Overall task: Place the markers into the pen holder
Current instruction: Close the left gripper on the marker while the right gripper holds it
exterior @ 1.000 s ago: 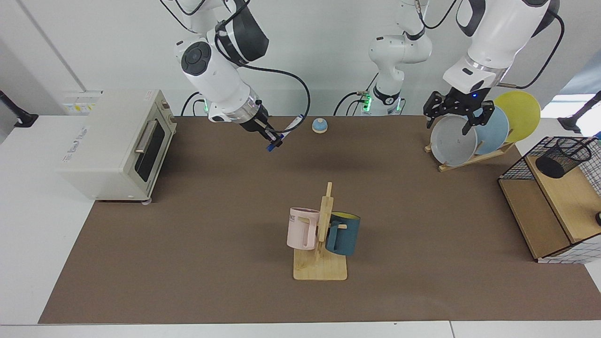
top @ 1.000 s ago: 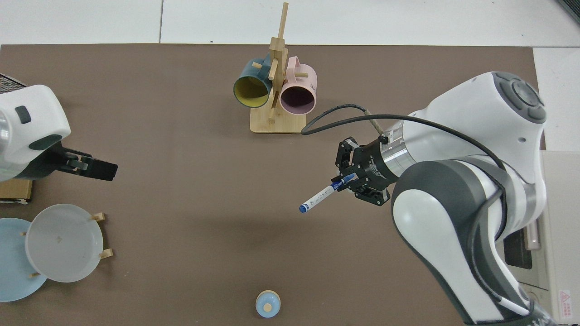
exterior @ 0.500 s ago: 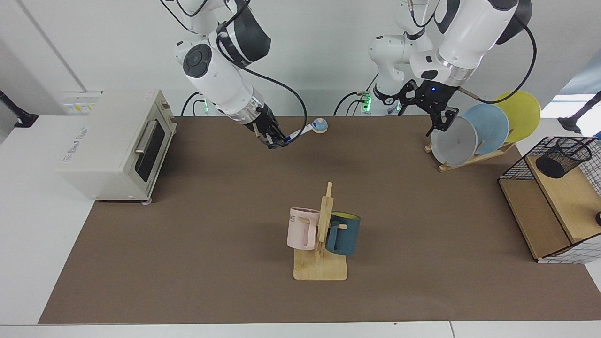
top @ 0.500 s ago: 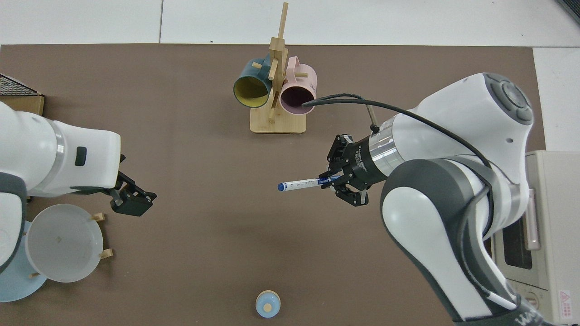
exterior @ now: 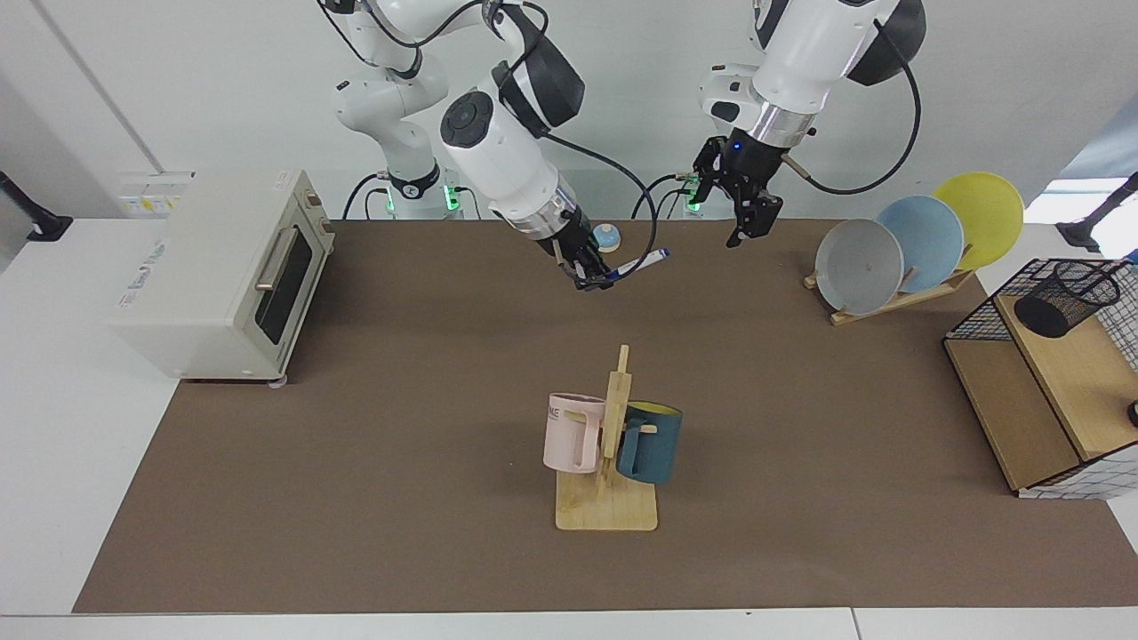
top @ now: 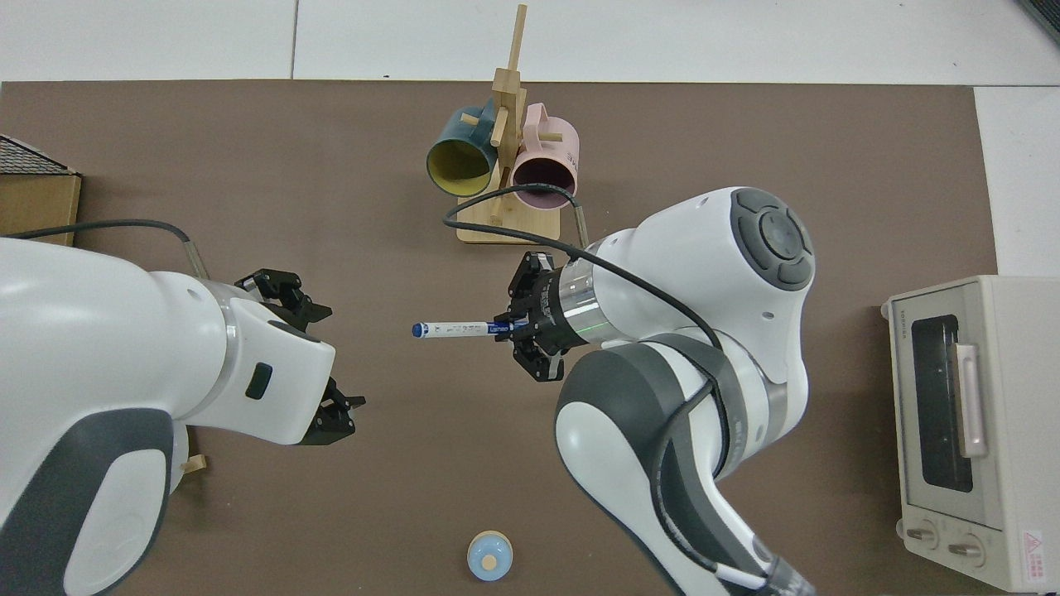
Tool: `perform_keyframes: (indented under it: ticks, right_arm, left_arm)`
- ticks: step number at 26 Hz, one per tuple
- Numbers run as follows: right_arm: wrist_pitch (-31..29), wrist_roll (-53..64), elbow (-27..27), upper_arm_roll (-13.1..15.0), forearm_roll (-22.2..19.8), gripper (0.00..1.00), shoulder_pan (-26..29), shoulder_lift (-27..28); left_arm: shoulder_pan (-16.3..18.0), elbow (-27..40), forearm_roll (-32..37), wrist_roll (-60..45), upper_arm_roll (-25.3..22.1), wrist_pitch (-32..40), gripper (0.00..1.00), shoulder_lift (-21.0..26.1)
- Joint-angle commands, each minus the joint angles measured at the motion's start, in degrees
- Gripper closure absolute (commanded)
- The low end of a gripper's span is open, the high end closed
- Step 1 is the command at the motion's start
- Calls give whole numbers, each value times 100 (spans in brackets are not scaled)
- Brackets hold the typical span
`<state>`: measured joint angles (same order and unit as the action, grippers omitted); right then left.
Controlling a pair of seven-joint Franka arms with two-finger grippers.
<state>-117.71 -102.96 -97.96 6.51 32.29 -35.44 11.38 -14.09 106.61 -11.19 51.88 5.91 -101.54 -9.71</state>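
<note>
Marker [exterior: 642,261] tilted in right end effector [exterior: 594,282].

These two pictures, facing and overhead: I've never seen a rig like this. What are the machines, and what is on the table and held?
Two white robot arms work at a brown-matted table. One picture faces them from across the table; the other looks straight down. The right gripper is shut on the marker, holding it tilted in the air. The left gripper is open and empty, hovering opposite the marker's free end. The pen holder sits on a rack at the table's edge. Also there: a toaster oven, a mug stand, and plates.
</note>
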Motion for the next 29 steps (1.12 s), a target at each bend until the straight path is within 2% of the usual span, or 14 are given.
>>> perform_keyframes:
  ticks: [1,7,11,25,27,28,29]
  right_arm:
    - [-217,-189,49,34,138,100,-121,101]
    - [-323,-189,-22,25,138,100,-147,84]
    - [-323,-172,-22,25,129,100,-147,84]
    - [-261,-128,-22,25,120,100,-139,84]
    - [-270,-128,-22,25,120,100,-139,84]
    - [-270,-128,-22,25,120,100,-130,84]
    - [-261,-128,-22,25,120,100,-130,84]
  left_arm:
    - [-331,676,-173,753,-99,-655,0,-365]
    - [-402,993,-286,1482,-99,-1315,0,-295]
    - [-604,1028,-348,1510,-90,-1473,0,-251]
    - [-745,967,-340,1440,-29,-1817,4,-66]
    - [-745,958,-348,1430,-11,-1860,9,-49]
    - [-745,958,-348,1439,-11,-1887,15,21]
    - [-745,949,-348,1448,-11,-1896,27,65]
